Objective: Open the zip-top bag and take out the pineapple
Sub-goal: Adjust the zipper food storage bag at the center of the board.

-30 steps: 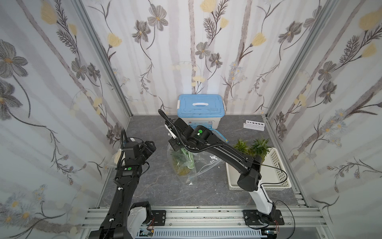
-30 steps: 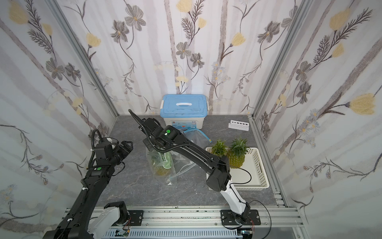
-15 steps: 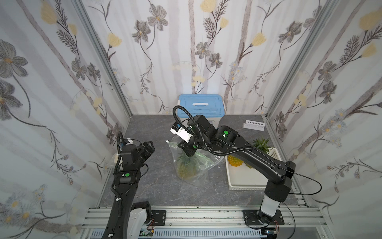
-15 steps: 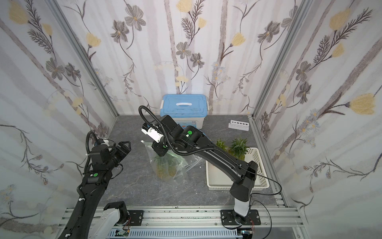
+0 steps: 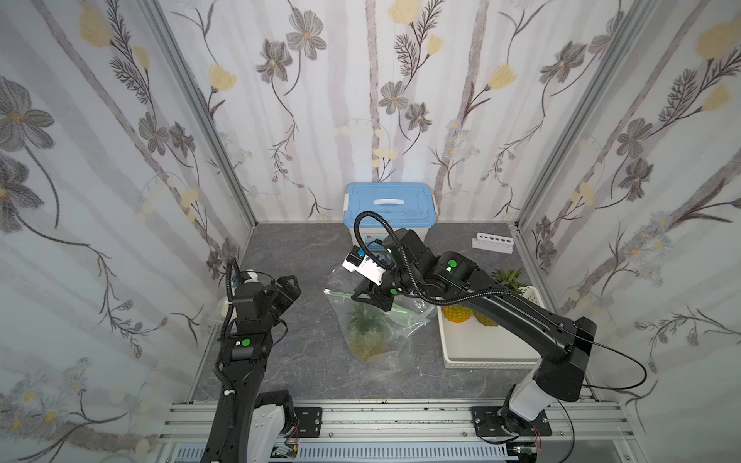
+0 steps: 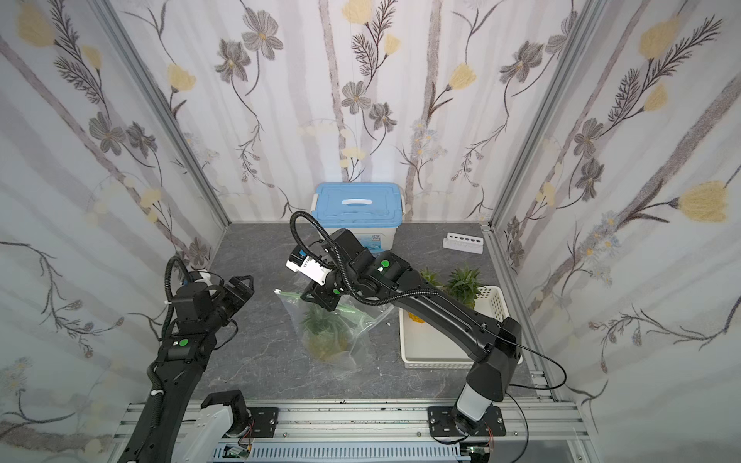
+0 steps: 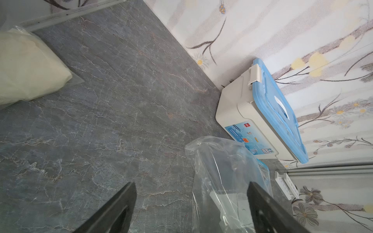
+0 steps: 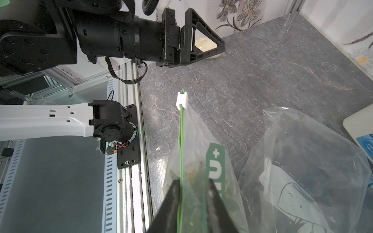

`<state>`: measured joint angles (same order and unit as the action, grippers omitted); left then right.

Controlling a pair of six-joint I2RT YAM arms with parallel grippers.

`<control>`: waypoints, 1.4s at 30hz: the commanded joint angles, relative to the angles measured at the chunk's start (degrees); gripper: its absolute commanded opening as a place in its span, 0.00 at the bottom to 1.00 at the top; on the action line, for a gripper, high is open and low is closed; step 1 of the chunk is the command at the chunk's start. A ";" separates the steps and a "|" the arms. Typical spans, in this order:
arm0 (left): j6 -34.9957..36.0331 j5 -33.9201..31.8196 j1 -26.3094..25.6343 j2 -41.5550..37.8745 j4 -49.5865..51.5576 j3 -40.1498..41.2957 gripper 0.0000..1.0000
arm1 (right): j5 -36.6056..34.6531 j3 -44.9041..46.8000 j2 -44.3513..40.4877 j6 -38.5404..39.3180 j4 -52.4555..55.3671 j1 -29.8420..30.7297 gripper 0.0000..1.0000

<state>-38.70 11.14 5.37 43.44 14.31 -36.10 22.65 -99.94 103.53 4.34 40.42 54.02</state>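
Two arms worked over a grey marbled desk (image 5: 304,352). The right arm (image 5: 521,316) reached in to the middle, with the right jaws at the top edge of the zip-top bag (image 5: 377,320).

- Right jaws: slightly parted, one on each side of the green zip strip (image 8: 181,141). There was a gap beside the strip, so nothing was pinched.
- The white slider (image 8: 181,100) sat at the end of the strip farthest from the jaws. The stretch of strip I could see read as a single line.
- The bag stood near the desk's centre. The pineapple (image 5: 367,336) was inside it, fruit low and green crown up toward the jaws. It showed the same in both top views (image 6: 324,332).
- Left arm (image 5: 244,340): off to the left side, well apart from the bag. Left jaws were spread wide and empty, pointing toward the middle.
- A second clear bag (image 8: 302,171) lay crumpled just beside the first.
- A white basket (image 5: 481,348) on the right held more pineapples (image 5: 457,314).
- A blue-lidded box (image 5: 391,208) stood against the back wall, with a small white rack (image 5: 492,243) near the back right corner.
- A cream-coloured packet (image 7: 24,66) lay by the left wall.
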 commanded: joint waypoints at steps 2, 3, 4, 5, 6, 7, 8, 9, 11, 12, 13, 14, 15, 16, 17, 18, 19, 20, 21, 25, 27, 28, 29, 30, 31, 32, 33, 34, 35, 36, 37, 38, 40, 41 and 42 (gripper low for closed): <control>1.43 1.56 0.09 -0.08 -1.73 -0.22 0.89 | -1.85 -2.34 -0.31 0.67 -3.98 0.81 0.38; 1.43 1.80 0.06 -0.16 -1.87 -0.16 0.89 | -2.77 -3.49 0.20 0.80 -3.73 1.29 0.39; 1.45 2.15 0.08 -0.20 -2.11 -0.14 0.89 | -3.31 -4.46 0.78 1.02 -3.54 1.78 0.40; 1.52 2.41 0.08 -0.29 -2.33 0.04 0.89 | -4.02 -5.54 1.63 1.47 -3.29 2.36 0.40; 1.66 2.89 0.08 -0.30 -2.63 0.19 0.89 | -4.66 -6.62 2.65 1.73 -3.25 2.95 0.40; 1.77 3.17 0.08 -0.37 -2.67 0.26 0.89 | -4.92 -7.80 3.58 2.02 -2.90 3.51 0.40; 2.00 3.48 0.06 -0.37 -2.68 0.41 0.89 | -5.18 -9.04 4.86 2.61 -2.37 4.12 0.40; 2.20 3.64 0.08 -0.46 -2.70 0.66 0.89 | -5.64 -10.23 6.10 2.78 -1.99 4.70 0.40; 2.55 3.93 0.08 -0.66 -2.51 1.00 0.89 | -5.87 -12.20 8.27 3.30 -1.20 5.79 0.40; 2.63 3.98 0.08 -0.80 -2.47 1.11 0.89 | -6.13 -13.06 9.28 3.53 -0.89 6.28 0.40; 2.73 3.94 0.07 -0.94 -2.44 1.35 0.89 | -6.38 -13.77 10.11 3.65 -0.54 6.64 0.40; 2.75 3.98 0.08 -1.07 -2.42 1.51 0.89 | -6.62 -14.59 10.99 3.61 -0.17 6.89 0.40; 2.75 4.07 0.08 -1.21 -2.41 1.60 0.89 | -6.91 -15.21 11.69 3.49 0.03 7.01 0.40; 2.75 4.05 0.08 -1.32 -2.40 1.67 0.89 | -7.09 -15.68 12.07 3.38 0.19 7.15 0.40; 2.75 4.16 0.08 -1.42 -2.43 1.80 0.89 | -7.45 -16.06 12.39 3.29 0.27 7.22 0.40; 2.75 4.18 0.07 -1.51 -2.37 1.86 0.89 | -7.72 -16.29 12.86 3.20 0.27 7.23 0.40; 2.75 4.23 0.03 -1.56 -2.44 1.82 0.89 | -7.84 -16.46 13.13 3.16 0.36 7.26 0.40; 2.75 4.22 0.08 -1.65 -2.35 1.86 0.89 | -8.01 -16.66 13.51 3.10 0.39 7.27 0.40; 2.75 4.29 0.08 -1.69 -2.34 1.87 0.89 | -8.15 -17.06 13.91 3.07 0.44 7.32 0.40; 2.84 4.33 0.08 -1.87 -2.32 1.86 0.89 | -8.09 -18.91 15.49 3.04 1.40 7.28 0.40; 2.84 4.25 0.08 -1.82 -2.29 1.93 0.89 | -7.88 -19.48 16.07 3.09 1.57 7.28 0.40; 2.84 4.24 0.08 -1.78 -2.44 2.00 0.89 | -7.68 -19.59 16.17 3.05 1.59 7.33 0.40; 2.82 4.23 0.04 -1.78 -2.41 2.08 0.89 | -7.54 -19.72 16.34 3.12 1.59 7.28 0.40; 2.84 4.22 0.08 -1.78 -2.43 2.01 0.89 | -7.47 -19.75 16.35 2.99 1.67 7.33 0.40; 2.83 4.18 0.08 -1.78 -2.44 2.16 0.89 | -7.47 -19.76 16.44 3.01 1.68 7.33 0.40; 2.75 4.13 0.08 -1.78 -2.51 2.17 0.89 | -7.39 -19.81 16.46 2.96 1.77 7.32 0.40; 2.75 4.11 0.08 -1.78 -2.60 2.29 0.89 | -7.42 -19.77 16.59 2.85 1.83 7.32 0.39; 2.67 4.18 0.08 -1.79 -2.58 2.27 0.89 | -7.36 -19.77 16.54 2.75 1.89 7.32 0.38; 2.64 4.23 0.08 -1.78 -2.54 2.43 0.89 | -7.36 -19.78 16.61 2.67 1.99 7.32 0.37; 2.66 4.31 0.08 -1.87 -2.55 2.39 0.89 | -7.31 -19.77 16.62 2.47 2.10 7.32 0.36; 2.66 4.33 0.07 -1.87 -2.60 2.41 0.89 | -7.12 -19.82 16.70 2.43 2.28 7.33 0.36; 2.66 4.33 0.08 -1.95 -2.56 2.43 0.89 | -7.10 -19.77 16.87 2.37 2.40 7.32 0.35; 2.75 4.39 0.08 -2.04 -2.50 2.30 0.89 | -7.53 -19.81 16.88 2.06 2.72 7.28 0.27; 2.75 4.42 0.13 -2.09 -2.51 2.28 0.89 | -7.64 -19.69 16.84 2.01 2.73 7.33 0.22; 2.68 4.45 0.08 -2.13 -2.52 2.27 0.89 | -7.67 -19.70 16.81 1.91 2.82 7.32 0.18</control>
<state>-36.77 15.25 5.37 41.47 13.50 -33.74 14.83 -119.37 120.03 6.28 43.90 61.28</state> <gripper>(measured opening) 0.888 0.194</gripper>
